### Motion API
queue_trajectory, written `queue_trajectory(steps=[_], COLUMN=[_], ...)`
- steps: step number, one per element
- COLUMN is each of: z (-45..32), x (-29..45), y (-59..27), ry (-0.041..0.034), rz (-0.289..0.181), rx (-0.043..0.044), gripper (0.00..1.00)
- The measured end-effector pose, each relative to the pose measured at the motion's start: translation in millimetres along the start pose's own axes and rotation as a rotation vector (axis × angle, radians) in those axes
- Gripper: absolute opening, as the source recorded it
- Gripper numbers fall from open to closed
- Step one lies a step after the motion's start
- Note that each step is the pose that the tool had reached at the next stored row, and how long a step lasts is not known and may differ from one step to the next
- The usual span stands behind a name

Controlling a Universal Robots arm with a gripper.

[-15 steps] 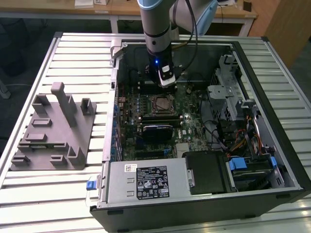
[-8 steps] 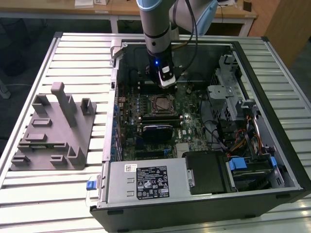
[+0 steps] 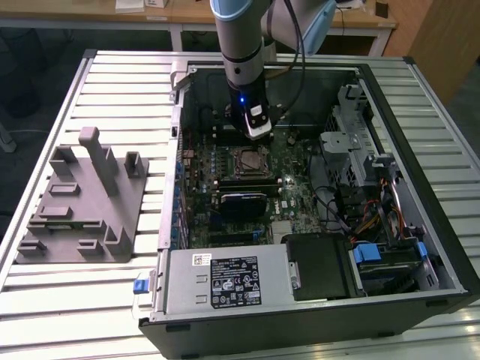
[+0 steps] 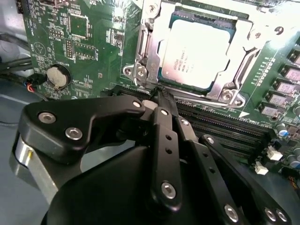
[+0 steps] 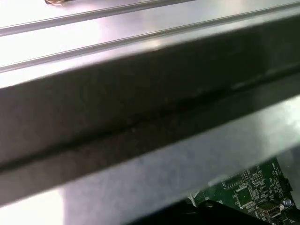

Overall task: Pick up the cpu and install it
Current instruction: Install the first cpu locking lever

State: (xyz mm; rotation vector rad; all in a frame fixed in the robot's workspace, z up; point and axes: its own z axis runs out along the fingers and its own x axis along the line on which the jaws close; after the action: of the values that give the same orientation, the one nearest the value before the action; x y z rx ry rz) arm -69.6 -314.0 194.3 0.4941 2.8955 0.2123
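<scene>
The arm [image 3: 241, 45] comes down nearly vertical from the top of the exterior view, its wrist pointing downward; a small blue light shines on the wrist; the gripper [image 4: 161, 96] is seen in the second wrist view with its black fingers [image 4: 165, 140] pressed together, tips meeting at one point and nothing between them.
</scene>
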Motion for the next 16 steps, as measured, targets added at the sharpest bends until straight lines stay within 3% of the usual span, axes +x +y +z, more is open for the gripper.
queue_trajectory(steps=[7,12,16], z=[1.2,-6.2,-6.2], x=[-0.4,-1.6,-1.3], y=[-1.7,-0.4,0.4], ry=[-0.0006,-0.0002,-0.0007], rz=[-0.002,-0.002,-0.002], rx=[-0.0004,-0.0013,-0.0014], gripper=[0.11,0.11,0.11])
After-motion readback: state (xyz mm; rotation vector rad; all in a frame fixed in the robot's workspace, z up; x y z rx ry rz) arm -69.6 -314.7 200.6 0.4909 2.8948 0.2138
